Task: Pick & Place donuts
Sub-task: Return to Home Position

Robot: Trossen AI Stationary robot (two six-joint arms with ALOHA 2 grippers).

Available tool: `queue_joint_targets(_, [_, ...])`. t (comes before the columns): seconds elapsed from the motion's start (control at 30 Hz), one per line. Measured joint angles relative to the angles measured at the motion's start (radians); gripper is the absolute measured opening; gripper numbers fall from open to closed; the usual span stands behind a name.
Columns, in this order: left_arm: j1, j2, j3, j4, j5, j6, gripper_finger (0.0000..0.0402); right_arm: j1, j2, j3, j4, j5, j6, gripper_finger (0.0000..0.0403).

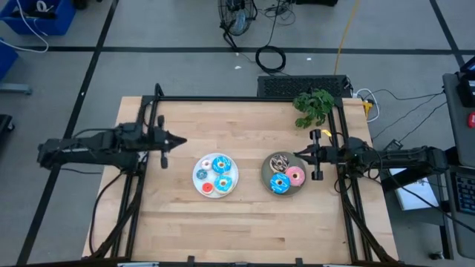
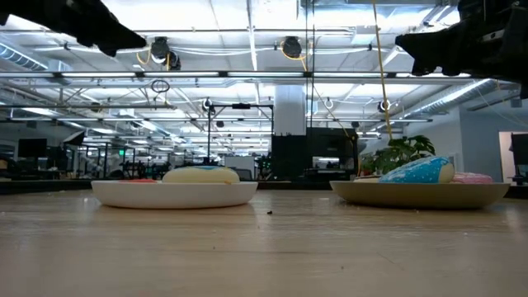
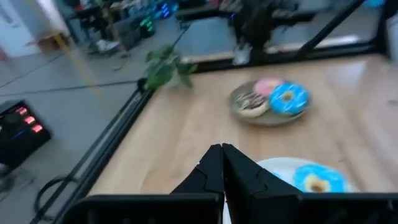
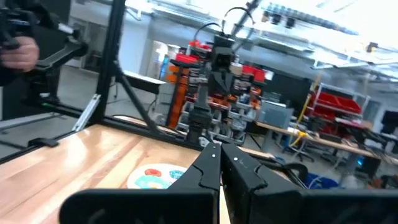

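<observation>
Above the counter (image 1: 223,230), flanking the white plate (image 1: 233,186) and grey plate (image 1: 266,173) where the donuts (image 1: 220,165) lie, the left gripper (image 1: 178,140) and right gripper (image 1: 298,154) hover with fingers pressed together, empty; judging by this, the work isn't done yet.

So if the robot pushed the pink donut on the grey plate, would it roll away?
Probably not. The pink donut lies flat on the grey plate, so it would likely slide, not roll. The blue donut right beside it might get nudged. It looks small, probably light.
</observation>
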Motion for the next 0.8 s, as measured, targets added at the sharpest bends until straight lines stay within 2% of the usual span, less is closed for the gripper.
queue_joint_targets(0.07, [0.008,-0.044,-0.014,0.004,0.049,-0.007,0.0003,0.000,0.000,0.000,-0.006,0.017,0.014,0.0000])
queue_joint_targets(0.17, [0.007,-0.122,-0.026,0.028,0.065,-0.037,0.0003,0.000,0.000,0.000,-0.018,0.018,0.019,0.0000])
queue_joint_targets(0.27, [0.007,-0.173,-0.097,0.148,0.111,-0.037,0.0003,0.000,0.000,0.000,-0.037,0.018,0.023,0.0000])
queue_joint_targets(0.33, [0.009,-0.183,-0.168,0.221,0.146,-0.011,0.0002,0.000,0.000,0.000,-0.039,0.018,0.035,0.0000])
queue_joint_targets(0.5, [0.055,-0.184,-0.312,0.368,0.130,-0.001,0.0008,0.000,0.000,0.000,-0.039,0.019,0.074,0.0000])
queue_joint_targets(0.67, [0.120,-0.185,-0.380,0.427,0.295,-0.069,0.0004,0.000,0.000,0.000,-0.041,0.018,0.090,0.0000])
queue_joint_targets(0.8, [0.141,-0.185,-0.393,0.433,0.334,-0.147,0.0007,0.000,0.000,0.000,-0.038,0.019,0.089,0.0000])
